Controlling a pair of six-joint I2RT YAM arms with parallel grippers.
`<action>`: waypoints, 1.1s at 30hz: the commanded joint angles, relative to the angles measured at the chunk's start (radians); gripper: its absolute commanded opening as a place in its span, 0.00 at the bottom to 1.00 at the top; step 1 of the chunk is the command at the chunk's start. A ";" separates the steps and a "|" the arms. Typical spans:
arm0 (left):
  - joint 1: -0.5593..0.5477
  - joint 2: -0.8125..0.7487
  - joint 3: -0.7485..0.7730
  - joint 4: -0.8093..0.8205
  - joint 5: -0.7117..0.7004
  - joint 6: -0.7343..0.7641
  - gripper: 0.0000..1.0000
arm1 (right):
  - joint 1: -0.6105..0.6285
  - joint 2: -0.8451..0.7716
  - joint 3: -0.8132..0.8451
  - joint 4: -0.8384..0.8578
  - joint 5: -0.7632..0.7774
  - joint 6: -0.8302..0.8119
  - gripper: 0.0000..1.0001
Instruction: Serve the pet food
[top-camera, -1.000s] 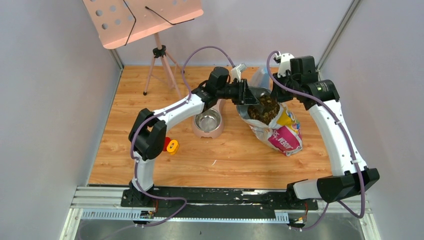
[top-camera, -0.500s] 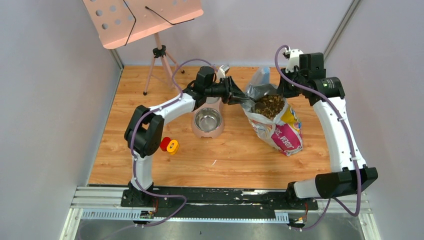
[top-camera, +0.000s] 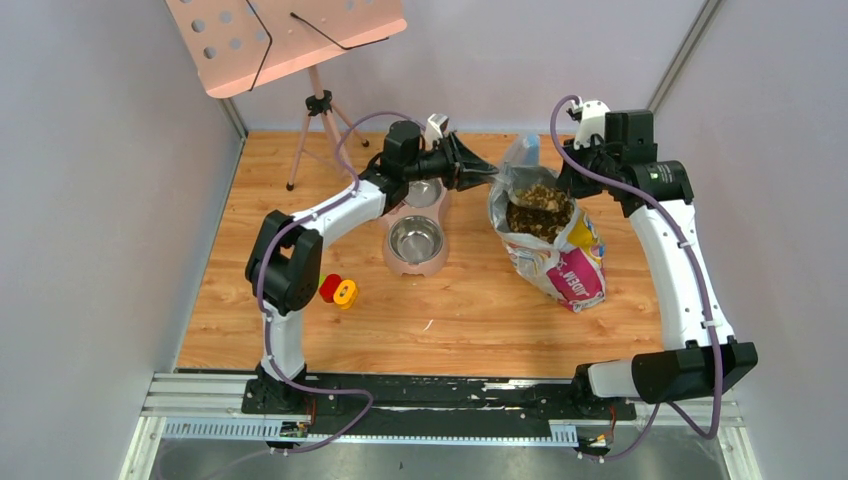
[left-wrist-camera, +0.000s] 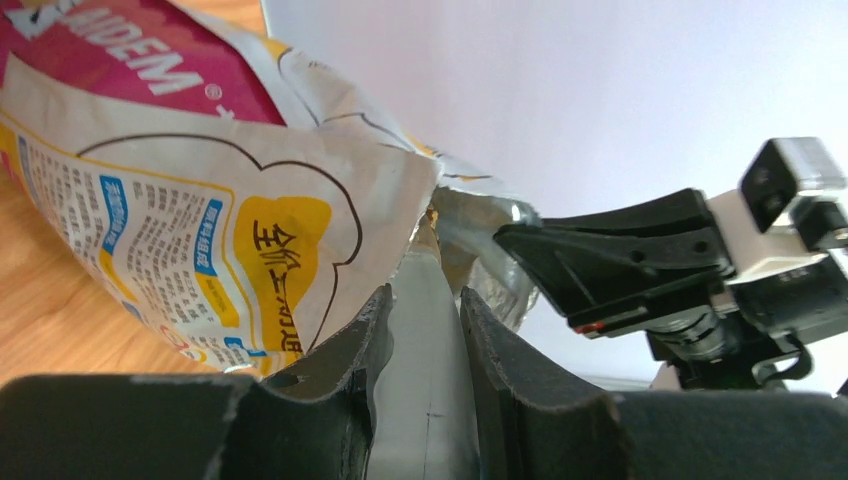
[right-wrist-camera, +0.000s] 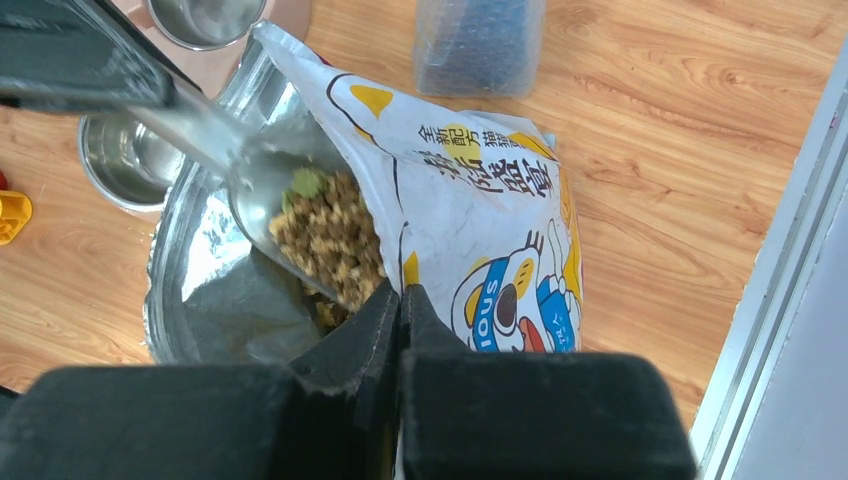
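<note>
The pet food (right-wrist-camera: 330, 235) is a brown kibble heap inside the open printed bag (right-wrist-camera: 480, 230), part of it lying on a silver scoop (right-wrist-camera: 255, 195). My left gripper (left-wrist-camera: 425, 300) is shut on the scoop's flat grey handle (left-wrist-camera: 425, 400) and reaches into the bag's mouth from the left (top-camera: 470, 172). My right gripper (right-wrist-camera: 400, 295) is shut on the bag's rim and holds the mouth open; in the top view it (top-camera: 572, 180) is at the bag's (top-camera: 560, 265) back right. The kibble (top-camera: 540, 200) shows in the open mouth.
A pink feeder (top-camera: 442, 262) with two steel bowls (top-camera: 415, 240) stands just left of the bag. A red-and-yellow toy (top-camera: 340, 290) lies further left. A clear plastic container (right-wrist-camera: 480, 45) stands behind the bag. A pink stand on a tripod (top-camera: 320, 110) is at the back left.
My left gripper has drawn back to the left and away with the scoop. My right gripper has shifted only slightly right.
</note>
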 joint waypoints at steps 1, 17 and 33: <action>0.038 -0.078 -0.040 0.104 -0.018 -0.030 0.00 | -0.014 -0.052 -0.007 0.066 0.001 -0.032 0.00; 0.016 0.034 0.040 0.193 0.011 -0.059 0.00 | -0.041 0.059 0.114 0.095 -0.009 -0.026 0.00; 0.124 -0.044 0.043 0.108 0.094 0.002 0.00 | -0.100 0.088 0.128 0.119 -0.035 -0.037 0.00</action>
